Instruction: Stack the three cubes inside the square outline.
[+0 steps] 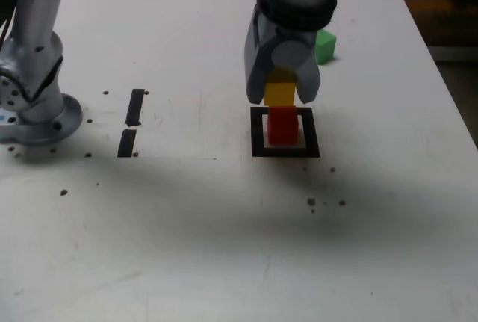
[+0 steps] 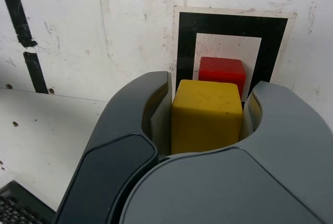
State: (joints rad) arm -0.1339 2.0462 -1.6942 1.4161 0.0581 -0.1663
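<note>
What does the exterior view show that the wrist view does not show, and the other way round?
Only the exterior view shows the green cube lying outside the square outline, behind the arm, and the arm's base.

Only the wrist view shows, from close up, the yellow cube's sides between the jaws and the keyboard corner.

Both show the gripper shut on the yellow cube, the red cube inside the outline, and the two black tape strips.

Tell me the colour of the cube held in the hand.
Yellow cube, clamped in the hand; clearest in the wrist view.
</note>
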